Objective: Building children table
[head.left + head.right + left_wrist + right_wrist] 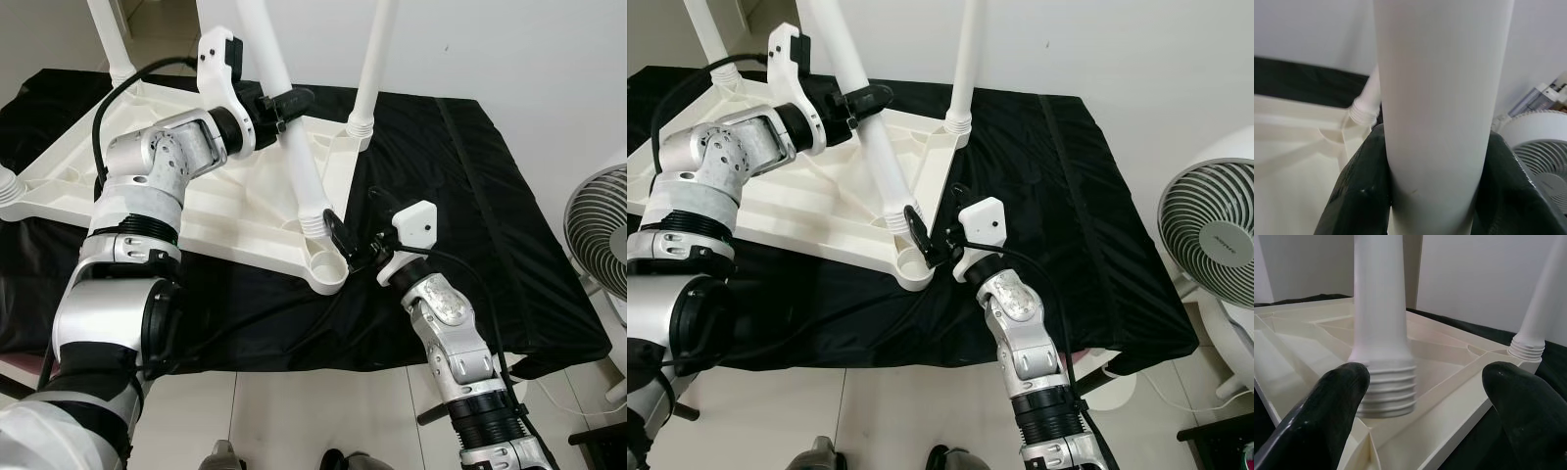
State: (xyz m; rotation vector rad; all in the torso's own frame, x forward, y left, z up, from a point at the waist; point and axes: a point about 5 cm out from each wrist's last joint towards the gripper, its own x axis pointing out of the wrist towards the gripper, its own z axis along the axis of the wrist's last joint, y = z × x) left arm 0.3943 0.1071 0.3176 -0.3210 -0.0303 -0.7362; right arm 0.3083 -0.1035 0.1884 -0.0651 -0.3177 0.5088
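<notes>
The white table top (206,211) lies upside down on the black desk (470,196). Three legs stand in corners. The left gripper (279,103) pinches the last leg (294,147), tilted, not yet in its socket (325,262). The right gripper (355,240) waits beside, fingers spread.

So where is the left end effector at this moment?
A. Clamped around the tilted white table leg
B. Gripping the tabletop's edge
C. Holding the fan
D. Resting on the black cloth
A: the left end effector has its black fingers closed on either side of the tilted white leg, partway up from the upturned tabletop.
</notes>
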